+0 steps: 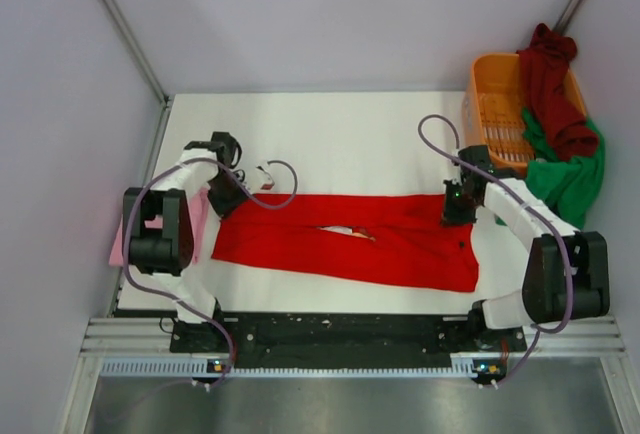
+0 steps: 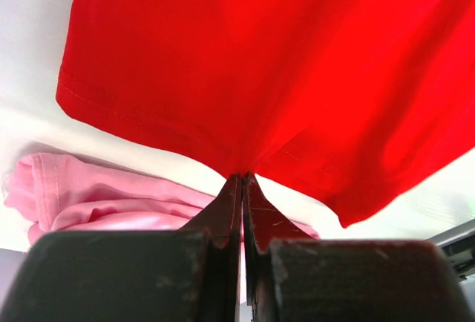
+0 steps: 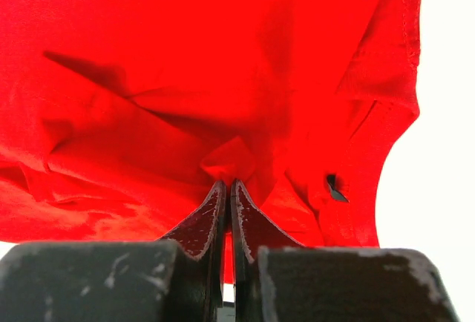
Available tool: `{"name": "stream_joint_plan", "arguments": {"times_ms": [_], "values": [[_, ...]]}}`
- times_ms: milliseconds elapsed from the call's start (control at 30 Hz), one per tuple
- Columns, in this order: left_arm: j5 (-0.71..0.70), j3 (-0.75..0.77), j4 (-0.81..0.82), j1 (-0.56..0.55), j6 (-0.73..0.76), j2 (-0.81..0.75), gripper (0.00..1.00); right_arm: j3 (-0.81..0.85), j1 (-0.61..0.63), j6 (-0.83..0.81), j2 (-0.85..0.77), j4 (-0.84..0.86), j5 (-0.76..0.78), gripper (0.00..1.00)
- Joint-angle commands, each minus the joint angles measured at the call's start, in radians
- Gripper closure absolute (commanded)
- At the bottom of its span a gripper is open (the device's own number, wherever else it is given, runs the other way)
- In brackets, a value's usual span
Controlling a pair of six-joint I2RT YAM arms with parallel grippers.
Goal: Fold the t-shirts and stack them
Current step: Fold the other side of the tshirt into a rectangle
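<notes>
— Left end effector (image 2: 242, 177)?
— Pinched shut on the hem of the red t-shirt (image 1: 345, 239), midway along its left end. No gap between the fingers in the wrist view.
— Right end effector (image 3: 227, 185)?
— Same again: closed on a small bunch of red cloth at the far-right end.
— And the lie of the shirt?
— Spread flat on the table (image 1: 340, 134) as a long band, with the long axis running side to side, reaching from one grip to the other. Looks already narrowed lengthwise.
— Nearer arm?
— Neither. One short end each, with the body of the cloth lying inward and toward the near edge from both grips.
— Next move, then?
— Probably letting go with both grippers and grasping the shirt again. Only a guess from here. Either way, worth keeping both grips level and moving together, or risking a skewed crease.
— Elsewhere?
— Pink t-shirt (image 2: 96, 196) looking folded, just beside the red one's left end, partly hidden under the left arm from above. Maroon t-shirt (image 1: 555, 84) and green t-shirt (image 1: 570, 179) draped over the orange basket (image 1: 490, 104) at the far right corner, well apart from both grips, not yet folded.
</notes>
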Motion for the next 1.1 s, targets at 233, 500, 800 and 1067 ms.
{"name": "stream_joint_plan", "arguments": {"times_ms": [233,500,800,1067], "values": [[-0.123,0.062,0.085,0.004,-0.006,0.077,1.00,-0.055,-0.010,0.053,-0.001,0.015,-0.001,1.00],[-0.107,0.149,0.120,0.004,-0.043,0.042,1.00,-0.011,-0.008,0.047,-0.081,-0.011,-0.021,1.00],[-0.172,0.224,0.228,0.004,-0.054,0.029,1.00,0.077,-0.008,0.053,-0.185,-0.131,-0.010,1.00],[-0.110,0.311,0.242,0.002,-0.079,0.048,1.00,-0.003,0.002,0.086,-0.198,-0.147,-0.067,1.00]]}}
